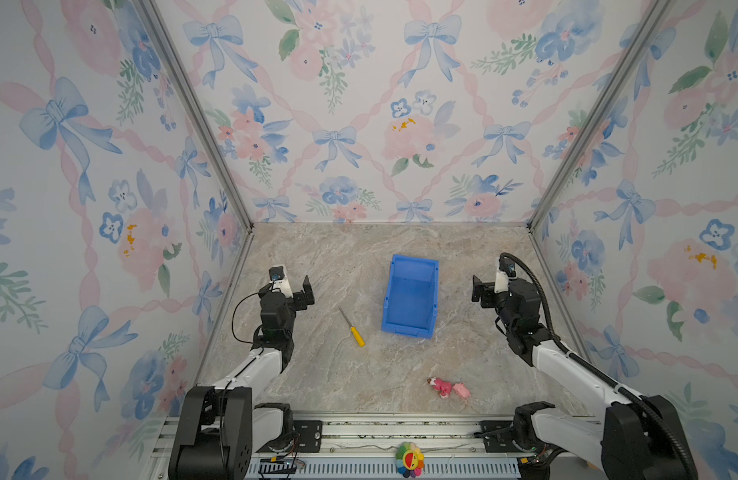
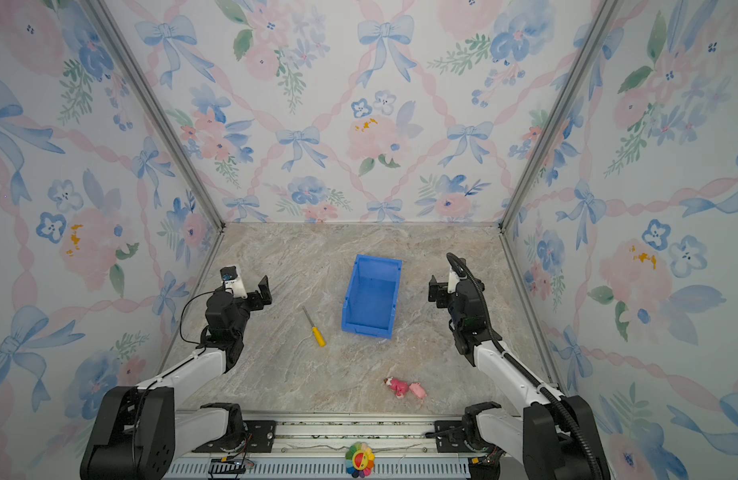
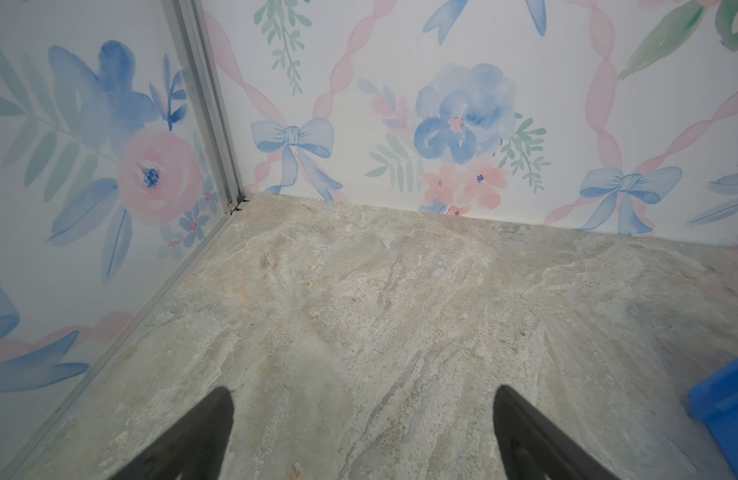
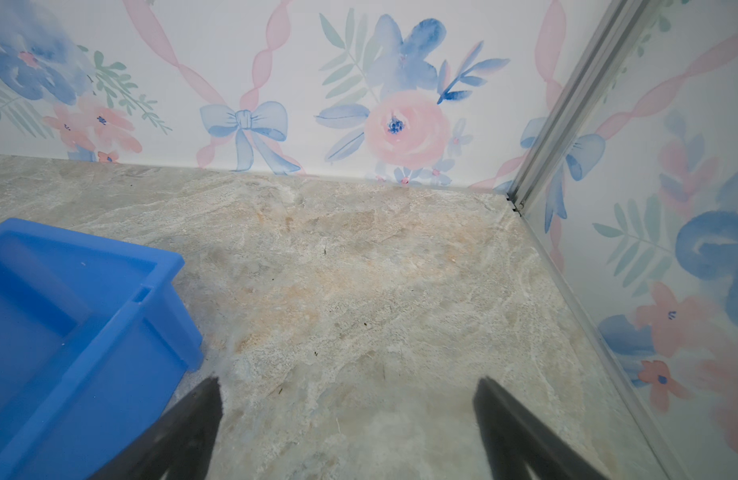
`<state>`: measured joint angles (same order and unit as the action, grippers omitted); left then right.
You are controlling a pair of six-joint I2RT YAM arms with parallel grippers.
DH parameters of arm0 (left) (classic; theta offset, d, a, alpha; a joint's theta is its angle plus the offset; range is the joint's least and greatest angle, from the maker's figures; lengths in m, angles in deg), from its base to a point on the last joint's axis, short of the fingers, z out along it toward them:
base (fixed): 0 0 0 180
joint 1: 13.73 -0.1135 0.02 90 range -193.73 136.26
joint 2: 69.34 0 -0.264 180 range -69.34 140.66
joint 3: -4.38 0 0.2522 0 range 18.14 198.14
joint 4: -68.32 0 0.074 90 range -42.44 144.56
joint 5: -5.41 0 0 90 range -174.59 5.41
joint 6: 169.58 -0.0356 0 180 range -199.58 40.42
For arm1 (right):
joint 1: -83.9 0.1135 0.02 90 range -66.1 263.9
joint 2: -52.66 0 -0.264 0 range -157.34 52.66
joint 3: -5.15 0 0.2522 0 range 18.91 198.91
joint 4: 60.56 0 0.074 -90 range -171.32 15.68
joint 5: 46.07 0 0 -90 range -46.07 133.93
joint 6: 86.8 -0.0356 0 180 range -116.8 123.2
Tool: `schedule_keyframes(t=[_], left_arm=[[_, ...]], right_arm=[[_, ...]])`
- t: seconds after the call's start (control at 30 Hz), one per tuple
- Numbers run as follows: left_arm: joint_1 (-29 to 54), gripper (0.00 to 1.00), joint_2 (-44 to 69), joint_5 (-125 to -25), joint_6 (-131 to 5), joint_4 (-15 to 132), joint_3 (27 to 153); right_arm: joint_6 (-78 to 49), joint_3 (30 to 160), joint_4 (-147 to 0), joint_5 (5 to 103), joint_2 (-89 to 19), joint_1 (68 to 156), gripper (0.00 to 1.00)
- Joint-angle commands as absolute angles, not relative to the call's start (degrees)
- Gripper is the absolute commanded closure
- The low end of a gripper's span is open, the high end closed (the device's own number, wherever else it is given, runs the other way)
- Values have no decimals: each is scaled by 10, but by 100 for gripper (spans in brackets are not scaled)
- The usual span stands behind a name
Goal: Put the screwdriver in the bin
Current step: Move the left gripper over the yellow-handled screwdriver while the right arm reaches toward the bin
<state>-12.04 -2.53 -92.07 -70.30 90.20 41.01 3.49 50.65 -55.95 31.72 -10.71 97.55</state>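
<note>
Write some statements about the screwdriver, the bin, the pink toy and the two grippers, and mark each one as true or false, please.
1. The left gripper and the right gripper are both open and hold nothing. True.
2. The screwdriver lies inside the bin. False: it lies on the table, to the left of the bin in both top views.
3. The pink toy figure lies on the table, outside the bin. True.
4. The bin is tipped over on its side. False: it stands upright with its opening upward.
</note>
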Motion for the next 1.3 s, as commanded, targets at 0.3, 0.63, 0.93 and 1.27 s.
schedule_keyframes(t=[0.3, 0.63, 0.93, 1.27], left_arm=[[-98, 2, -75, -888, -566, 606, 507], [1, 2, -38, -886, -438, 441, 578], [103, 2, 19, -934, -322, 372, 599], [176, 12, 93, -958, -268, 350, 635]], right_arm=[[-89, 630, -848, 221, -97, 1037, 3], [-129, 720, -988, 263, -123, 1085, 3], [-137, 762, -1034, 345, -158, 1138, 3], [-103, 770, -1010, 394, -163, 1157, 3]])
